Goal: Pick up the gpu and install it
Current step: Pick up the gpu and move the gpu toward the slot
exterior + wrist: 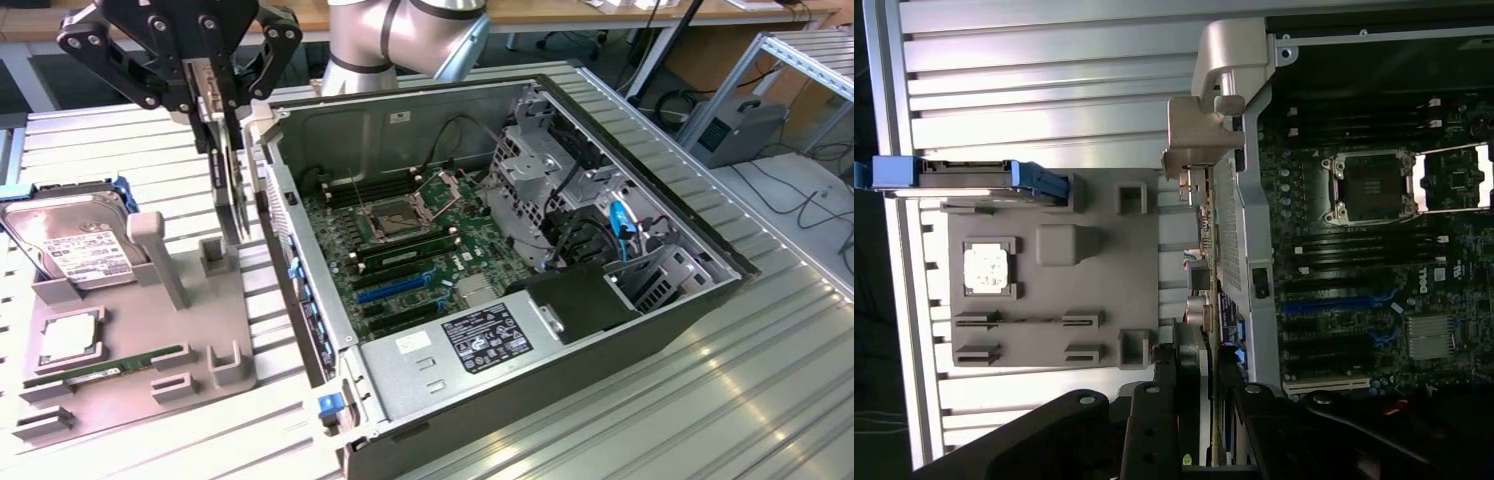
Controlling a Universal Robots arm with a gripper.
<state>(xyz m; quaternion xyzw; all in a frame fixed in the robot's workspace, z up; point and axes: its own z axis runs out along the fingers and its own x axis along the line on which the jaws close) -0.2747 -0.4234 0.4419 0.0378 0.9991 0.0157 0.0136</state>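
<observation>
Farthest from the computer case (574, 390), at the exterior view's left, a hard drive (74, 245) stands in a grey parts holder (140, 405). A processor (67, 342) and a green memory stick (123, 364) lie lower on the same holder.

Nearer the case, the gripper (218, 115) has its fingers closed on the upper edge of the gpu (230, 190). The card hangs edge-on and upright, just beside the outside of the case's side wall, between that wall and the holder. In the wrist view the gpu (1206, 245) runs as a thin strip along the wall, its silver bracket (1199, 140) at the end away from the gripper (1199, 400). Its lower edge sits close to a slot post on the holder; I cannot tell whether it has cleared that post.

Inside the case, the motherboard (400, 235) lies exposed and the blue expansion slot (398, 285) looks unoccupied.

So, as I judge it, the pick-up is done or nearly so. Carrying the card over the wall and seating it are not yet done.
</observation>
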